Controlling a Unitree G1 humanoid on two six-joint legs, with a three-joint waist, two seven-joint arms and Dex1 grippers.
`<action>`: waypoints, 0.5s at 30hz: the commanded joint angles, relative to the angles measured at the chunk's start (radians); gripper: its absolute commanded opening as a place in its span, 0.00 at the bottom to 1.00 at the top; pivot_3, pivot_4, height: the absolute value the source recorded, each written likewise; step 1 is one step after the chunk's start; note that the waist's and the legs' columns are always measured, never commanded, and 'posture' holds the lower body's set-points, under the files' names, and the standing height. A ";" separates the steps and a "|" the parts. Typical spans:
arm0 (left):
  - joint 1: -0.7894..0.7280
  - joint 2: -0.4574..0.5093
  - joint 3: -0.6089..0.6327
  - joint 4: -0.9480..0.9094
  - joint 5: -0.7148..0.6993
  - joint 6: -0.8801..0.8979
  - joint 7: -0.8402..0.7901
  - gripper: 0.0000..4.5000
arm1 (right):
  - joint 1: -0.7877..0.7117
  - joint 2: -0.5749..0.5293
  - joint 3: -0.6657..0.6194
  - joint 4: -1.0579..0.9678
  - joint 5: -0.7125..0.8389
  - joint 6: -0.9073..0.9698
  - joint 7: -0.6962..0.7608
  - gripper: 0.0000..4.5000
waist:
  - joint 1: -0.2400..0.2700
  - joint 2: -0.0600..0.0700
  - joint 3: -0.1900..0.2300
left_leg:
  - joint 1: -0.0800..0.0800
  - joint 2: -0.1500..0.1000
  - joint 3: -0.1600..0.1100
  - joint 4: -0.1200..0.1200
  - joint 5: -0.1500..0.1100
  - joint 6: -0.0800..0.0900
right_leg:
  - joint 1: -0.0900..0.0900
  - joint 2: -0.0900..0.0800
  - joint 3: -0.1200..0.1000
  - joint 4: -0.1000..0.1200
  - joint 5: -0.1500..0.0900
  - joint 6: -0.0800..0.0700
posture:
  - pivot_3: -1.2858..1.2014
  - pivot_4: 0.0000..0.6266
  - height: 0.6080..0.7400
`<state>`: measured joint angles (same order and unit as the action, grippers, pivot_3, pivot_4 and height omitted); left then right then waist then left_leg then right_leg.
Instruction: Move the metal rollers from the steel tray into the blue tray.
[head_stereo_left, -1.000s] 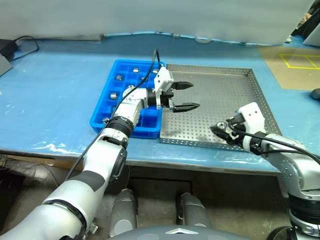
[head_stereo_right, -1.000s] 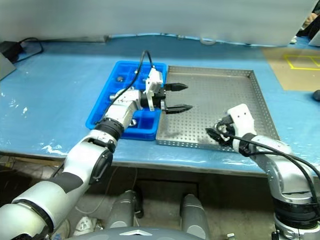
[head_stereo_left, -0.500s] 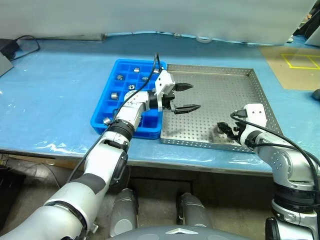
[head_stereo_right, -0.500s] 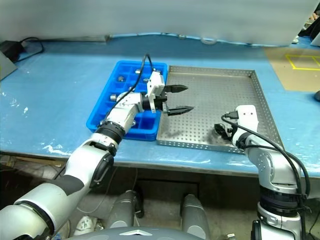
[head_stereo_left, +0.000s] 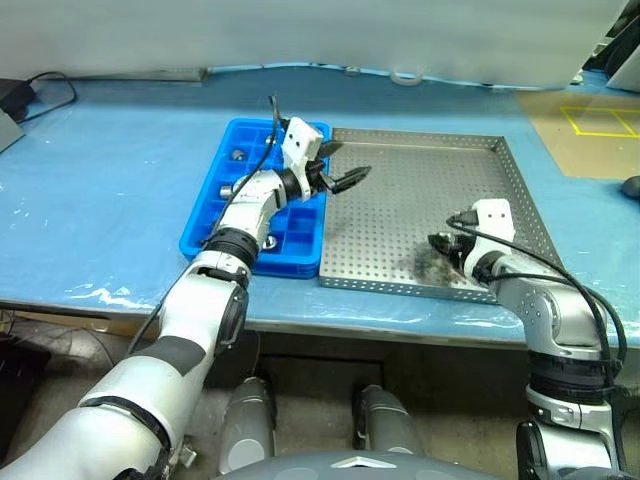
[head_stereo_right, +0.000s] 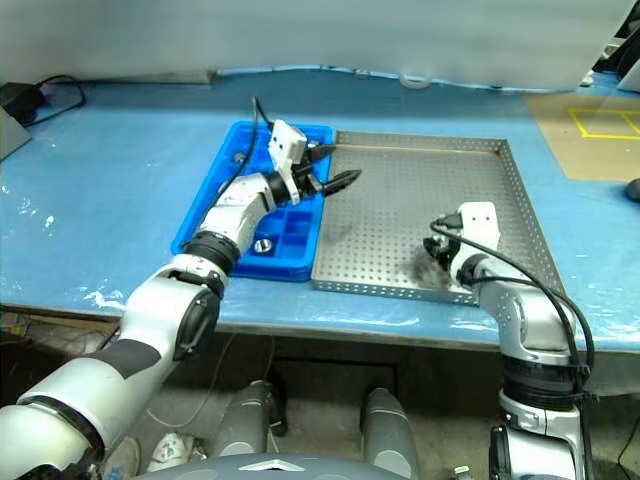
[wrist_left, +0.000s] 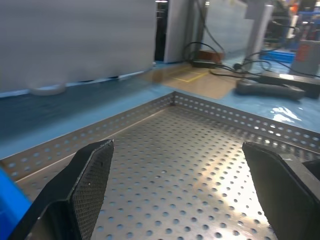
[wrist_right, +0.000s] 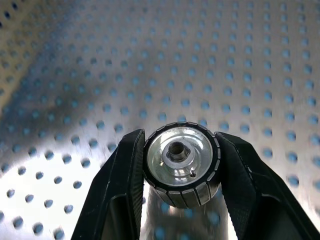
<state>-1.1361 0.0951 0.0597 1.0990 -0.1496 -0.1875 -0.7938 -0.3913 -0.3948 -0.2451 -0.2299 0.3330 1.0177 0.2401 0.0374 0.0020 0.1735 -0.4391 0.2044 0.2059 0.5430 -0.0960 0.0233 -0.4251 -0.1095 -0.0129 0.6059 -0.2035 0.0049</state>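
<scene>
The steel tray (head_stereo_left: 420, 190) lies right of the blue tray (head_stereo_left: 205, 225) on the blue-covered table. Near the steel tray's front right corner my right gripper (head_stereo_left: 441, 243) is low over the perforated sheet. In the right wrist view it is shut on a metal roller (wrist_right: 181, 162), one finger (wrist_right: 125, 170) on each side of it. My left gripper (head_stereo_left: 346, 161) hangs open and empty over the seam between the two trays, its fingers (wrist_left: 95, 165) wide apart. Other metal rollers (head_stereo_left: 238, 155) lie in the blue tray's compartments.
A black cable and a grey box (head_stereo_left: 15, 100) sit at the table's back left. A brown mat with yellow lines (head_stereo_left: 590, 125) lies at the back right, and a dark object (head_stereo_left: 630, 186) is at the right edge. The table's front edge runs just before both trays.
My right gripper has slid a little further onto the steel tray and closed on a roller. My left gripper has swung back and left, from over the steel tray to the trays' seam.
</scene>
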 joint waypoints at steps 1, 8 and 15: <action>-0.018 0.038 0.015 -0.002 0.024 -0.026 0.085 1.00 | -0.131 0.061 0.011 0.022 0.040 -0.098 0.019 0.39 | 0.002 0.000 0.000 | 0.000 0.000 0.000 0.000 0.000 0.000 | 0.000 0.000 0.000 0.000 0.000 0.000 | 0.46 0.24 1.00; -0.022 0.151 0.114 0.020 0.009 -0.018 0.348 1.00 | -0.396 0.212 0.114 0.324 -0.005 -0.319 0.054 0.39 | 0.022 0.000 0.000 | -0.003 0.001 -0.001 -0.001 0.001 -0.001 | -0.002 0.001 -0.004 0.001 0.000 -0.001 | 0.52 0.24 1.00; 0.070 0.206 0.128 -0.068 0.012 -0.009 0.406 1.00 | -0.506 0.297 0.235 0.584 -0.093 -0.457 0.089 0.39 | 0.081 0.000 0.000 | -0.011 0.001 -0.002 -0.001 0.001 -0.002 | -0.005 -0.001 -0.010 0.001 0.000 -0.001 | 0.55 0.24 1.00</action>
<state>-1.0598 0.2952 0.1860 1.0862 -0.1340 -0.1910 -0.3901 -0.8728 -0.0939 -0.0221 0.3552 0.2503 0.5912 0.3098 0.1182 0.0018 0.1738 -0.4514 0.2056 0.2033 0.5424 -0.0951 0.0217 -0.4305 -0.1106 -0.0244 0.6065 -0.2034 0.0037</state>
